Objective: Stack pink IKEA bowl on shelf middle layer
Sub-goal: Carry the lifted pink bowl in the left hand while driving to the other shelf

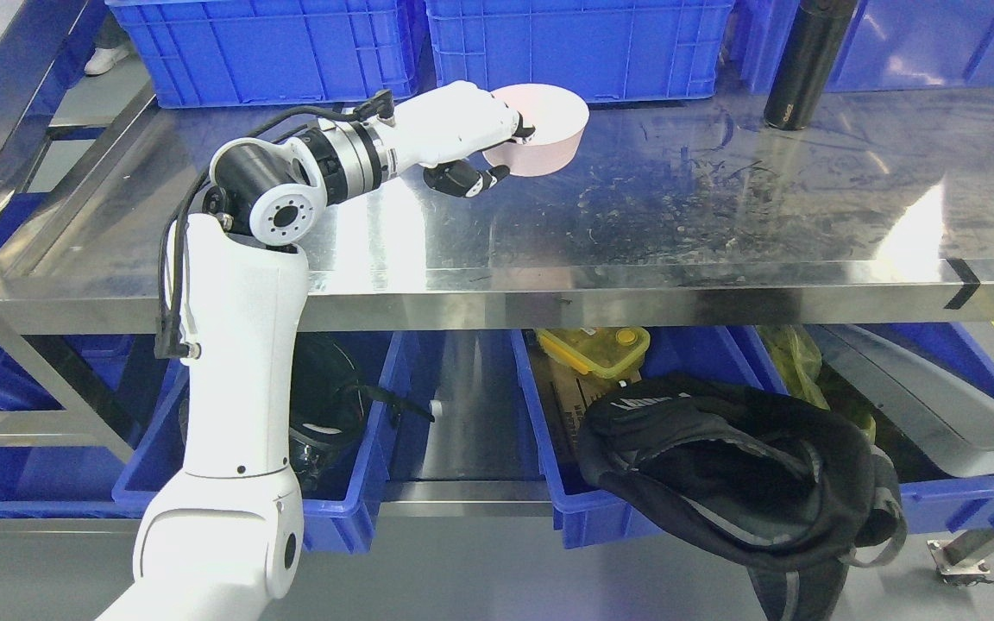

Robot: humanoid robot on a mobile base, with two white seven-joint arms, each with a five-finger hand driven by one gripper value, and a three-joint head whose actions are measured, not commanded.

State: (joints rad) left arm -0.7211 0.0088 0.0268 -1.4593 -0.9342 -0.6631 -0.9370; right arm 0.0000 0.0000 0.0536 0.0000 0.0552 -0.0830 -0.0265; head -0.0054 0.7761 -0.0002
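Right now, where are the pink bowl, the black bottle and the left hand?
pink bowl (549, 129): head view, on its pink side wall right of the fingers.
black bottle (803, 65): head view, middle of its dark body.
left hand (462, 125): head view, on the white back of the hand.

the left arm (234, 414) wears smooth glossy white shells, rounded at the lower segment and tapering upward. its elbow joint (260, 185) is a black cylinder capped by a white round disc with a ring of small dark screw holes. a black cable (171, 267) loops along the outside and ends at a small plug. the wrist (357, 159) shows a banded silver metal ring beside black collars. the left hand (454, 129) has a white back, and its fingers (471, 179) are black with pale joints.
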